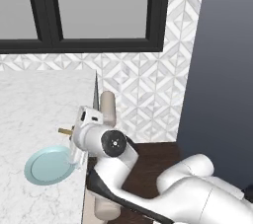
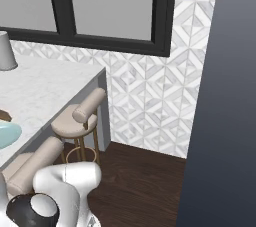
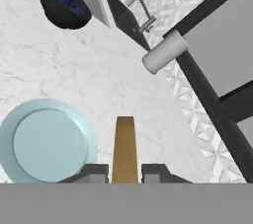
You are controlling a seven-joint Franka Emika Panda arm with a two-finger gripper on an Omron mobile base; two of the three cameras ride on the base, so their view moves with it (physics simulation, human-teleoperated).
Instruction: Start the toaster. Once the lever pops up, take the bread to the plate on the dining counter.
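My gripper (image 3: 124, 172) is shut on the bread (image 3: 124, 146), a golden-tan slice seen edge-on between the two dark fingertips (image 3: 94, 172). The pale blue plate (image 3: 47, 141) lies on the white marble dining counter (image 3: 113, 80), just left of the slice in the hand view. From the left base view, the gripper (image 1: 74, 137) hovers over the counter's right edge (image 1: 29, 104). There the bread (image 1: 64, 131) pokes out leftward, just above and behind the plate (image 1: 48, 167). A sliver of the plate (image 2: 7, 134) shows at the right base view's left border. The toaster is out of view.
A dark bowl (image 3: 64, 3) and a white cylinder (image 3: 165, 53) stand further along the counter. Padded beige stools (image 2: 75, 118) sit under the counter's edge. A patterned tile wall (image 1: 143, 90) with a black-framed window lies behind, and a dark tall panel (image 1: 222, 70) is at the right.
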